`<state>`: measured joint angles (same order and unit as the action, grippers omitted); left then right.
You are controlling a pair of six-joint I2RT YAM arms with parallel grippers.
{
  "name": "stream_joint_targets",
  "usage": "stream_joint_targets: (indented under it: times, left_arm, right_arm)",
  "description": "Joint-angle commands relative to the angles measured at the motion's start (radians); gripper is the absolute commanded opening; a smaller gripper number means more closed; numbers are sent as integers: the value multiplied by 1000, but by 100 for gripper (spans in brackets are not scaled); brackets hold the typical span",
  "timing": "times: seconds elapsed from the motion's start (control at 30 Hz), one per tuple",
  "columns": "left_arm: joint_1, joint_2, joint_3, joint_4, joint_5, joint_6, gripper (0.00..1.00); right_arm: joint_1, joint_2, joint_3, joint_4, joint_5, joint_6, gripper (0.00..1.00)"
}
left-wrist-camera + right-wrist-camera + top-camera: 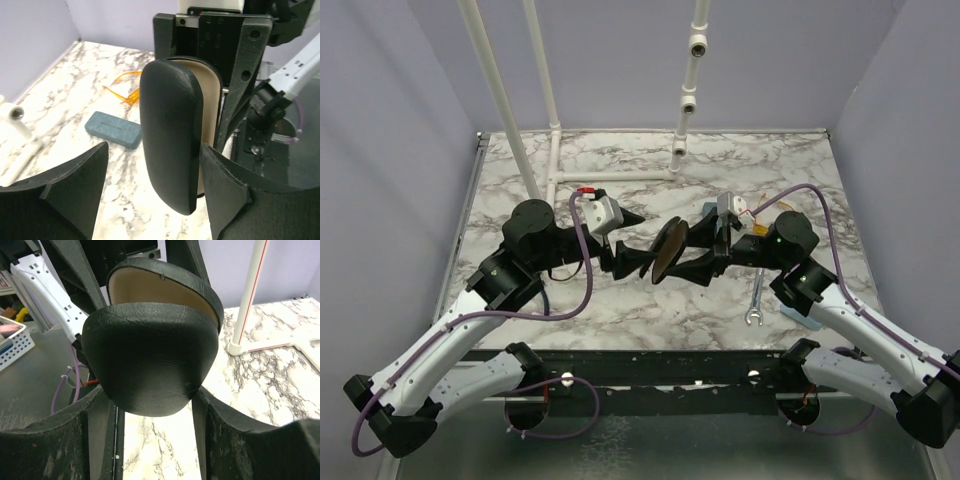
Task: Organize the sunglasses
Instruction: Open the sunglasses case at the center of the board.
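Observation:
A black oval case [669, 250] hangs above the middle of the table, partly open, its tan lining [150, 290] showing. My right gripper [688, 256] is shut on it, a finger pressed to each side [150, 395]. My left gripper [644, 258] faces it from the other side, open, straddling the dark shell [170, 135]. Its right finger [235, 195] sits against the case's edge and its left finger [75, 195] stands well off. The yellow-orange sunglasses [125, 91] lie on the marble behind the case. Only an orange bit of them [760, 231] shows by the right wrist.
A blue-grey oblong case [112, 129] lies flat near the orange pair, partly under the right arm [808, 318]. A wrench [757, 298] rests near the front right. White pipe framework [555, 150] stands at the back. The marble top's front edge [650, 352] runs by the arm bases.

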<state>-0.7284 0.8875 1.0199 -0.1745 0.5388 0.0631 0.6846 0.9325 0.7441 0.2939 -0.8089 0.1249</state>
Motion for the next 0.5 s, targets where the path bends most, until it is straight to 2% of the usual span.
stream_joint_targets:
  times: [0.0, 0.27, 0.47]
  left_arm:
    - [36, 9, 42, -27, -317, 134, 72]
    - [39, 4, 48, -49, -294, 175, 72]
    - [38, -26, 27, -108, -63, 218, 79]
  right_arm:
    - [28, -51, -9, 69, -159, 28, 1]
    - [27, -69, -20, 79, -115, 40, 1]
    - [27, -78, -67, 171, 66, 118, 1]
